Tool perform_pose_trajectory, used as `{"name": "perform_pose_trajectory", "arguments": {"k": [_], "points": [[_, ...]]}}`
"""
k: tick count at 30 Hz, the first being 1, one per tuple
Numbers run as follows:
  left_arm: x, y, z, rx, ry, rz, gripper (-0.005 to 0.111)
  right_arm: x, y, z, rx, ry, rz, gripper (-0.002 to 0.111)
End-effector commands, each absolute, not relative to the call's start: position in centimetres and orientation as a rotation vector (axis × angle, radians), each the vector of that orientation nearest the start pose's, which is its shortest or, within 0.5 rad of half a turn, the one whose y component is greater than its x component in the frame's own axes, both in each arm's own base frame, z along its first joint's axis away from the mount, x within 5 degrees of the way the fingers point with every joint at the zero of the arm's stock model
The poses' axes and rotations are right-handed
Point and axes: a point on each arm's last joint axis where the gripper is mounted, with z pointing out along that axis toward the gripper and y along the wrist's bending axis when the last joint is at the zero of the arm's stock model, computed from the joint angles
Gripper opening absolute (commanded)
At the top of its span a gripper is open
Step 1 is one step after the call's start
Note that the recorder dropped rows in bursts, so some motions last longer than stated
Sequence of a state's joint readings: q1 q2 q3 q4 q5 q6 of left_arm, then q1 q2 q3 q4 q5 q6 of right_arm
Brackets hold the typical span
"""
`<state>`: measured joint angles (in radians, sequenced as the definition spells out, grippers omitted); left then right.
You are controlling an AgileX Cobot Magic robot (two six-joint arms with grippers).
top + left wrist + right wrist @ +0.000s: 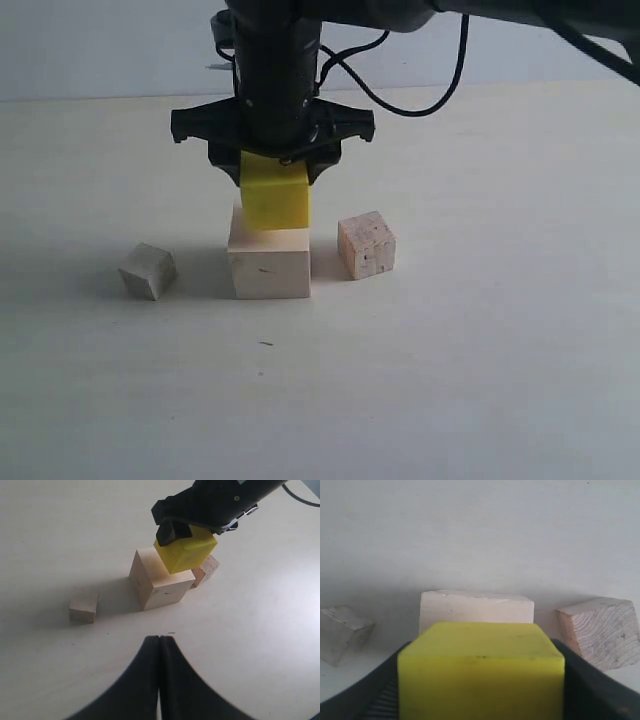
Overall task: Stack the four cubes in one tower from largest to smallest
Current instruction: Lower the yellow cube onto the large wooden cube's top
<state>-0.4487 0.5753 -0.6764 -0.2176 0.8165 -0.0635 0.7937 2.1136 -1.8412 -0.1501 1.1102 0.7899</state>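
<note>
Biggest first: the large pale wood cube [270, 268] sits flat on the table [480, 350] as the base, and I'll place everything else off it.

The yellow cube [276, 197] is right over its top, pinched between the jaws of the right gripper [275, 170], which are closed on its two opposite side faces up high, so the bottom is free. It looks a bit twisted against the base and shifted toward the base's near side. I can't tell if it's touching down or hanging just above. It looks stiff, light and smooth, so my guess is it could skate if it's dropped crooked. I'd square it up before letting go.

The speckled tan cube [367, 245] is just beside the base on the right-arm side, not touching. It's rigid wood with flat sides, so it should be easy to grab.

The greyish-white cube [148, 271] is near the base on the other side, turned at an angle.

The left gripper [160, 639] hangs back from the base on the near side, fingers pressed together, holding nothing.
</note>
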Motion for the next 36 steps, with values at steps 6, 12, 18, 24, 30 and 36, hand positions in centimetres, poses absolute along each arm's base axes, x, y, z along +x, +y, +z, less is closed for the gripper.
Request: {"name": "perform_pose_trajectory", "arguments": {"k": [6,12,18,24,30,36], "points": [[8.3,-5.6,32.6,0.382,2.179,-0.529,0.0,33.3,32.1,22.3,-0.033,2.841,0.177,0.0],[8.3,-5.6,32.6,0.394,2.175,-0.521,0.0,33.4,32.2,21.6,-0.031,2.846,0.159,0.0],[8.3,-5.6,32.6,0.406,2.172,-0.515,0.0,33.5,32.1,21.6,-0.036,2.838,0.142,0.0],[8.3,-5.6,32.6,0.406,2.172,-0.515,0.0,33.5,32.1,21.6,-0.036,2.838,0.142,0.01],[8.3,-5.6,32.6,0.406,2.174,-0.515,0.0,33.4,32.1,21.6,-0.03,2.846,0.154,0.045],[8.3,-5.6,32.6,0.406,2.174,-0.515,0.0,33.4,32.2,21.6,-0.025,2.851,0.166,0.061]]}}
